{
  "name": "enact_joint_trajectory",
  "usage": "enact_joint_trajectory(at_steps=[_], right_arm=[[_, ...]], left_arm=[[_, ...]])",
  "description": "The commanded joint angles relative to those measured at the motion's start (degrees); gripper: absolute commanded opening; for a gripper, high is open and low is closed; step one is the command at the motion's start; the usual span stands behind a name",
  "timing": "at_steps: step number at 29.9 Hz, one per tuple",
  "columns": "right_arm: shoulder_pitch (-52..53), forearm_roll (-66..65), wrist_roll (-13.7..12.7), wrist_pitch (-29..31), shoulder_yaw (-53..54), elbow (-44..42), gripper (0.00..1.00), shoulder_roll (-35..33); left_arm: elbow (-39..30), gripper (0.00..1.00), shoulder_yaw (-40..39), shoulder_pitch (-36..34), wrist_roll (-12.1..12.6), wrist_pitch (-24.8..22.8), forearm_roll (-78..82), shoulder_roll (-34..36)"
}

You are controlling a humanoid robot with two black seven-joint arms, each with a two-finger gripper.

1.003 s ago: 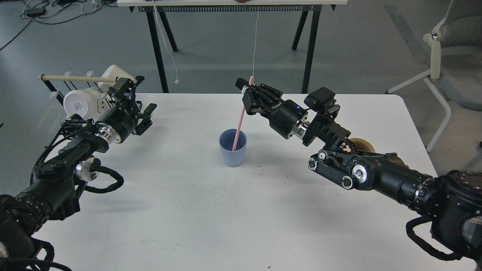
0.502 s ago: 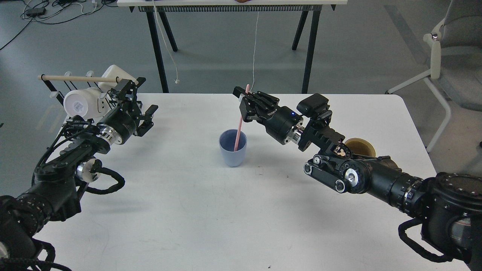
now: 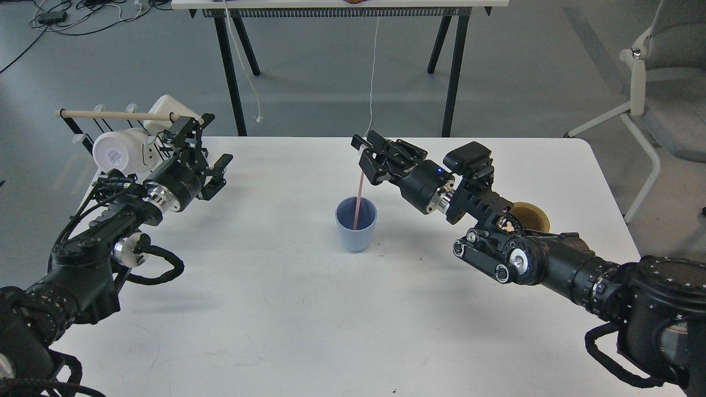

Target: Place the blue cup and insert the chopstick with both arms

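Note:
The blue cup (image 3: pixel 356 230) stands upright on the white table (image 3: pixel 309 320), near its middle. A pink chopstick (image 3: pixel 358 199) stands nearly upright with its lower end inside the cup. My right gripper (image 3: pixel 368 155) is just above the cup and open around the chopstick's upper end, which is hidden between the fingers. My left gripper (image 3: pixel 208 144) is open and empty, well to the left of the cup near the table's back left corner.
A white cup (image 3: pixel 113 152) hangs on a rack with a wooden dowel (image 3: pixel 113 115) at the back left, right behind my left gripper. A brown cup stands behind my right arm. Another table's black legs (image 3: pixel 231 71) stand beyond the far edge; a chair (image 3: pixel 662 82) stands at the right.
My right gripper has come lower and shifted right with the chopstick, whose top no longer sticks out above the fingers. The blue cup has slid a little right and nearer. The left arm has barely moved.

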Motion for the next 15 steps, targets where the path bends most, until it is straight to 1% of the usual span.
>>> enact_joint_trajectory(at_steps=[1, 4, 7, 9, 10, 12, 15], right_arm=[[0.15, 7.24, 0.0, 0.0, 5.13, 8.4, 0.92, 0.01], [0.68, 14.54, 0.0, 0.0, 11.45, 13.43, 0.92, -0.16], [0.42, 22.79, 0.0, 0.0, 17.79, 16.77, 0.9, -6.3], [-0.02, 32.26, 0.0, 0.0, 19.99, 20.19, 0.89, -12.44], [-0.37, 37.01, 0.0, 2.32, 20.35, 21.69, 0.89, -15.17], [-1.6, 48.52, 0.0, 12.31, 20.44, 24.42, 0.89, -21.23], [-3.27, 61.9, 0.0, 28.47, 19.92, 24.69, 0.92, -28.27]], left_arm=[[0.0, 0.99, 0.09, -0.08, -0.01, 0.0, 0.0, -0.09], [-0.09, 0.99, 0.0, -0.08, -0.01, 0.0, 0.0, -0.09], [-0.53, 0.99, -0.35, -0.34, -0.01, 0.0, -0.08, 0.08], [-0.61, 0.99, -0.61, -0.61, -0.01, 0.0, -0.08, 0.34], [-0.62, 0.99, -0.7, -0.78, -0.01, 0.0, -0.17, 0.43], [-0.7, 0.99, -1.14, -1.22, -0.01, 0.0, -0.35, 0.7], [-0.97, 0.99, -1.76, -2.62, -0.01, 0.0, -0.35, 1.22]])
